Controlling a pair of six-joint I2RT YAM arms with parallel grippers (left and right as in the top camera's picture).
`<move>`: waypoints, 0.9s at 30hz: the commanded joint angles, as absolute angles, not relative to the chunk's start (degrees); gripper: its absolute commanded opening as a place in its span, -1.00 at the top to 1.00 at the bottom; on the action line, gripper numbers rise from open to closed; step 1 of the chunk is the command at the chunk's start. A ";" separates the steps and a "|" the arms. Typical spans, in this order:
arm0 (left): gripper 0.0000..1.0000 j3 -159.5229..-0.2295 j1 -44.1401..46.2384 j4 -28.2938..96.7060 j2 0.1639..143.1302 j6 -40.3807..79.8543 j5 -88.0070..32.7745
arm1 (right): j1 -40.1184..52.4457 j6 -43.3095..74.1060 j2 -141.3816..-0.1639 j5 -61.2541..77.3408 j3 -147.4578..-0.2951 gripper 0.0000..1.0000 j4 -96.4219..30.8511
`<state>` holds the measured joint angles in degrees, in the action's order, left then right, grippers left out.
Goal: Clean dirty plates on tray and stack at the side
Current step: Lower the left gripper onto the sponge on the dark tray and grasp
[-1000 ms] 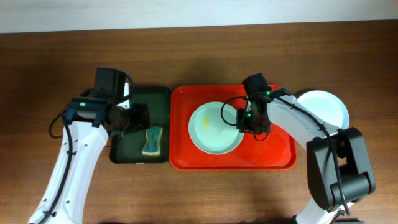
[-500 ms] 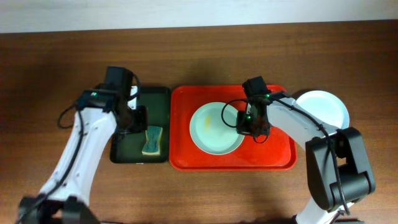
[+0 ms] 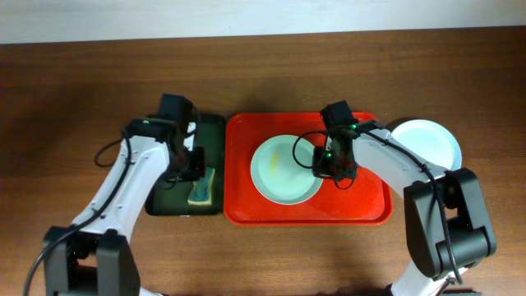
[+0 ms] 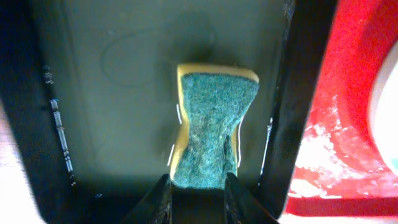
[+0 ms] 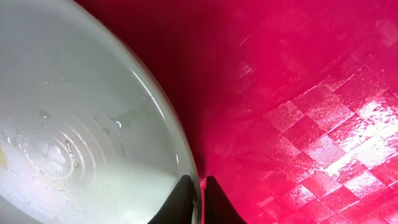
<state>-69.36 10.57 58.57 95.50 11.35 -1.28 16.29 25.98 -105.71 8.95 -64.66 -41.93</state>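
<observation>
1. right fingers (image 5: 188,202) are pinched thin on the right rim of the mint plate (image 3: 275,185), which lies mid red tray (image 3: 362,210), centre of the overhead. The bite is shallow and there are droplets on the plate, so it may slip out or spin once scrubbing loads it
2. left fingers (image 4: 166,204) are still closing above the near end of the sponge (image 4: 214,124), which lies flat in the green tray (image 3: 168,197), left of centre. If only the end is gripped, it could hinge down or drop on the lift
3. sponge sits close to the green tray's right wall, and the red tray is just beside it. A sideways pull before clearing the rim could snag and shove both
4. yellow smear (image 3: 286,167) is near plate centre. The right arm (image 3: 386,160) reaches in from the right, so the arms could clash over the tray
5. pressing down with one rim held may tip or skid the plate on the glossy tray
6. second plate (image 3: 427,141) is on the bench (image 3: 66,82), right side of frame, partly under the right arm. A swing-out could knock it
</observation>
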 commanded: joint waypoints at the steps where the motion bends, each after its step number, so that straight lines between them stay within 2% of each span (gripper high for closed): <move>1: 0.44 -65.98 11.38 55.88 96.47 10.98 -1.34 | 16.60 26.46 -106.19 8.60 -64.27 0.80 -41.93; 27: 0.38 -57.10 12.75 42.65 96.92 11.00 -1.32 | 16.60 26.46 -106.19 8.60 -64.27 0.78 -41.93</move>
<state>-57.52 12.60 43.22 96.14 11.35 -1.28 16.29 26.02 -105.71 8.95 -64.64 -41.91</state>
